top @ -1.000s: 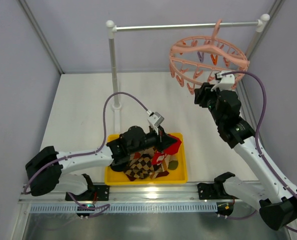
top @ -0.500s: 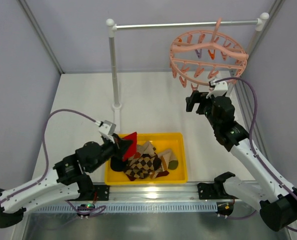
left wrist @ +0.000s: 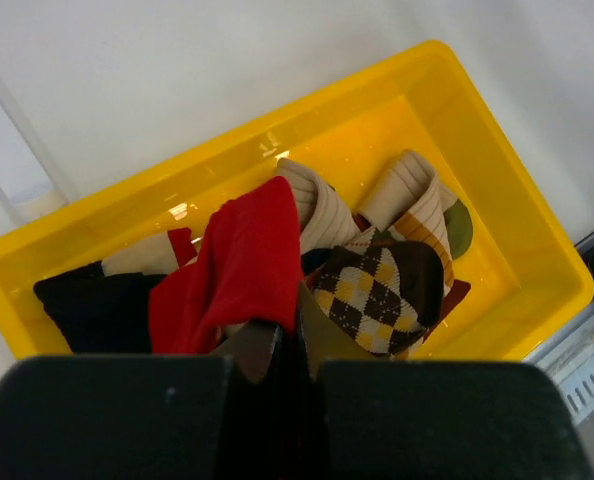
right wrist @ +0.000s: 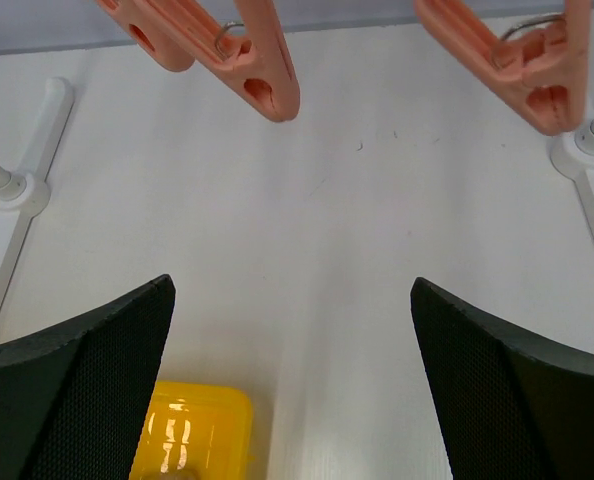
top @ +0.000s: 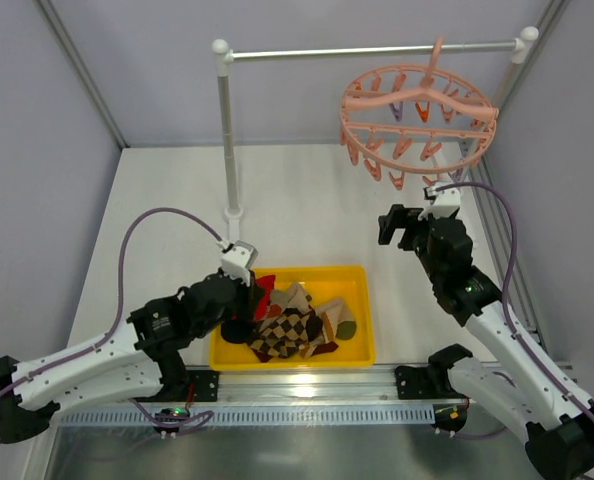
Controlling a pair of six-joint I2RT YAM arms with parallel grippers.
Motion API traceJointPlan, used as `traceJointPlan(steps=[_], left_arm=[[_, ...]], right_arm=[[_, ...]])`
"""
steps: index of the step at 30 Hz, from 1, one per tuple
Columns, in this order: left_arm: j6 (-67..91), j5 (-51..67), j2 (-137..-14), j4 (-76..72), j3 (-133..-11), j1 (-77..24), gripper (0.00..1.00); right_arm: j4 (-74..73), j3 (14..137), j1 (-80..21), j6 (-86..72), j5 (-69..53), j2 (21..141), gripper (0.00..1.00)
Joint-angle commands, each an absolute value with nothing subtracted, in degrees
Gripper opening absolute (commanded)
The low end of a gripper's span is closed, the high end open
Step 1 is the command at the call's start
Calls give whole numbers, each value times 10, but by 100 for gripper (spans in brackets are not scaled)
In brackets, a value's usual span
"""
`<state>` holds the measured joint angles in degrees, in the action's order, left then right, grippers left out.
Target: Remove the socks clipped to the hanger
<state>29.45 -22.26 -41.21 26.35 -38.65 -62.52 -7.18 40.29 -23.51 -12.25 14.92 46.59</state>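
Left arm lies low across the lower left of the frame. Left gripper points downward, jaws closed on a red sock. Right arm rises at lower right. Right gripper, centre right, stands fully open.

The hanger in the upper right is salmon pink, with a few purple clips. Down in the bright yellow bin lie a plain red sock, a brown argyle sock with yellow and cream diamonds, a near-black navy sock, and cream-and-tan striped socks tipped orange and green. The counter is white.
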Motion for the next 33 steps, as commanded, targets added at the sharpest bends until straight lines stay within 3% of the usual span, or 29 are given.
traceJointPlan(steps=[1,15,22,24,26,27,28,33], left_arm=[[279,-178,-427,185,-375,-628,0],[298,-113,-538,133,-347,-671,0],[316,-150,-633,82,-353,-731,0],[318,-150,-639,62,-356,-736,13],[316,-159,-643,62,-359,-738,43],[316,-165,-643,68,-365,-741,92],[316,-175,-644,76,-368,-742,99],[306,-217,-658,137,-401,-760,100]], right_arm=[[-68,388,-232,-134,177,438,99],[-101,338,-230,-160,192,381,100],[-116,337,-231,-161,194,367,100],[-121,337,-231,-160,198,362,99],[-124,338,-230,-159,201,359,100],[-126,338,-231,-158,200,355,100],[-127,338,-230,-158,200,354,100],[-128,337,-230,-157,203,352,100]])
